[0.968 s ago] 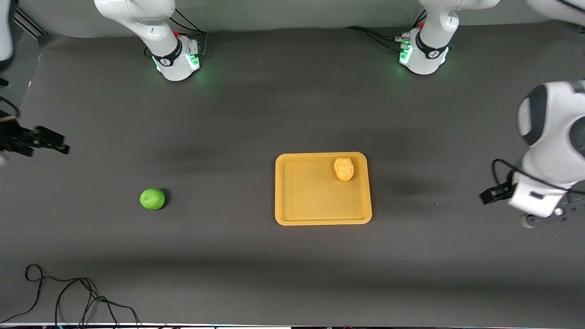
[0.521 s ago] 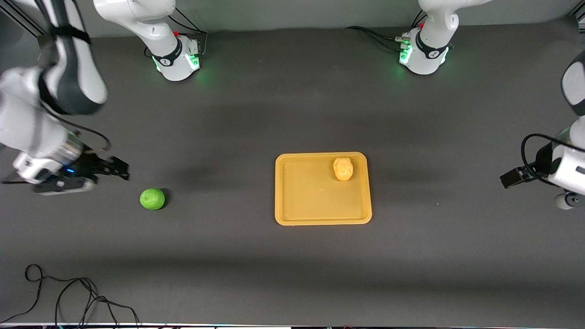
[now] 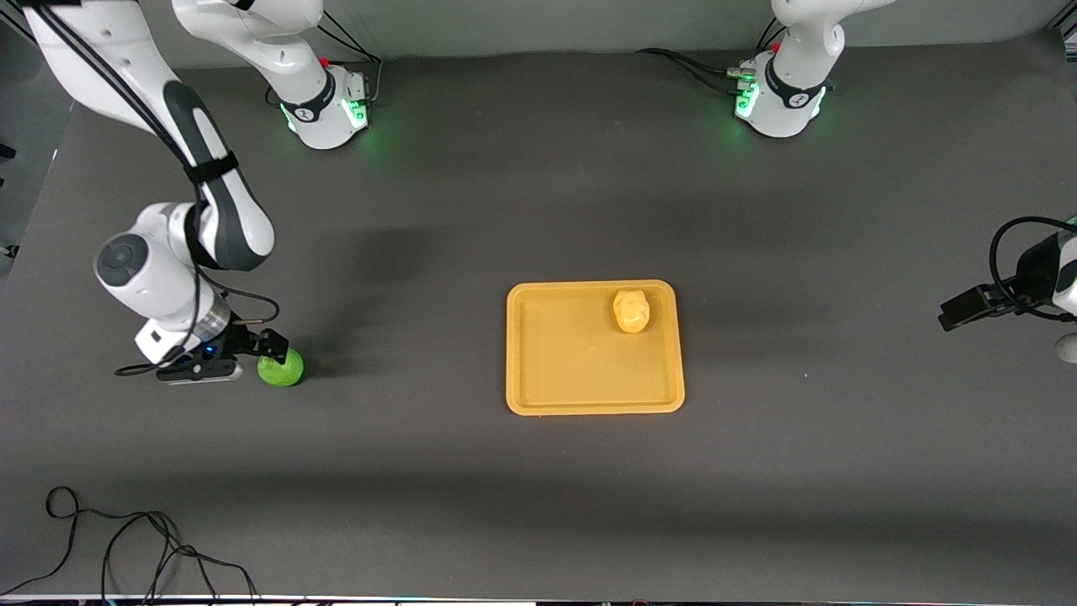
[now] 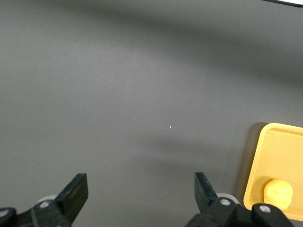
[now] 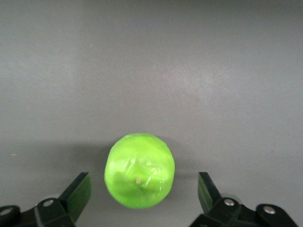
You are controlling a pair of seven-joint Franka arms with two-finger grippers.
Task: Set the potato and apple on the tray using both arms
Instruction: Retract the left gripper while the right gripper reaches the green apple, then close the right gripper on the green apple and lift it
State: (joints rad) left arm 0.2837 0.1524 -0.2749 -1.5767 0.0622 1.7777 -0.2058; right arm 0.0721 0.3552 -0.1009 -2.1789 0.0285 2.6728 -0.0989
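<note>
The bright green apple (image 3: 283,369) lies on the dark table toward the right arm's end. My right gripper (image 3: 271,348) is low over it and open. In the right wrist view the apple (image 5: 139,170) sits between the two fingers of the right gripper (image 5: 143,183), with a gap on each side. The pale yellow potato (image 3: 632,310) rests in a corner of the orange tray (image 3: 572,370). My left gripper (image 4: 140,183) hangs open and empty over bare table beside the tray (image 4: 279,146), off toward the left arm's end. The potato (image 4: 278,193) shows there too.
A black cable (image 3: 126,539) lies coiled near the table's front edge at the right arm's end. Both arm bases (image 3: 324,114) (image 3: 778,101) stand along the table's edge farthest from the front camera. Only part of the left arm shows in the front view.
The right arm swung in from the table's end and came down with its open fingers above the apple. The left arm drew away from the tray toward its own end.
</note>
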